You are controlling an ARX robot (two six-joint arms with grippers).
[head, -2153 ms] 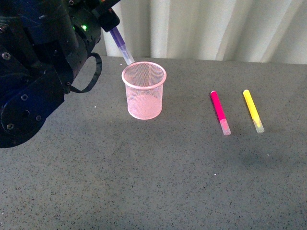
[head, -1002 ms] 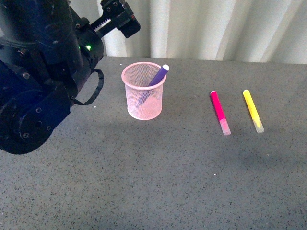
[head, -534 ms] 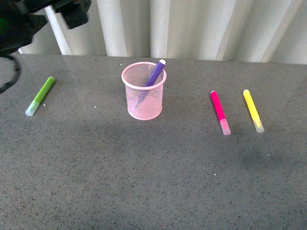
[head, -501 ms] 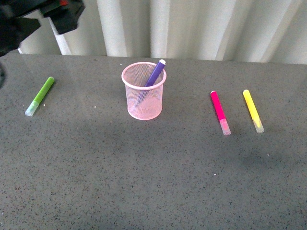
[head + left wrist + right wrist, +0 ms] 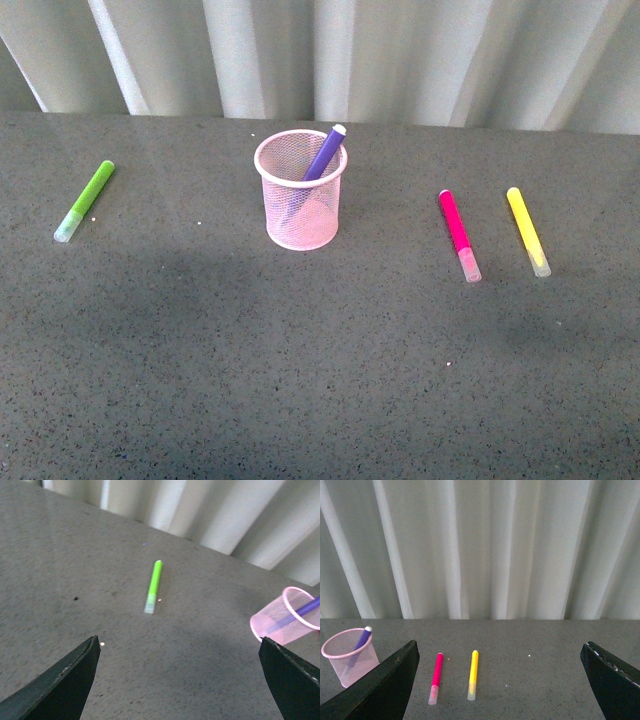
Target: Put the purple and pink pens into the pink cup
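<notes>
Pulled back since half a second ago, the left gripper [image 5: 178,647] no longer shows over the far left corner of the desk [image 5: 300,390] in the front view, and neither arm appears there; the pens and cup lie as they did. The pink cup [image 5: 301,200] stands upright near the far edge, a little left of the middle. The purple pen [image 5: 324,153] is inside it, leaning so that its pale end pokes above the rim on the right side. The pink pen [image 5: 456,225] lies flat on the desk well to the right of the cup, clear cap toward the near edge. The yellow marker [image 5: 524,222] lies near it, closer to the right edge and roughly parallel. The green marker [image 5: 86,197] lies toward the far left corner. In its wrist view the left gripper hangs above the desk with fingers spread wide and nothing between them. The right gripper [image 5: 500,647] is likewise spread wide and empty.
</notes>
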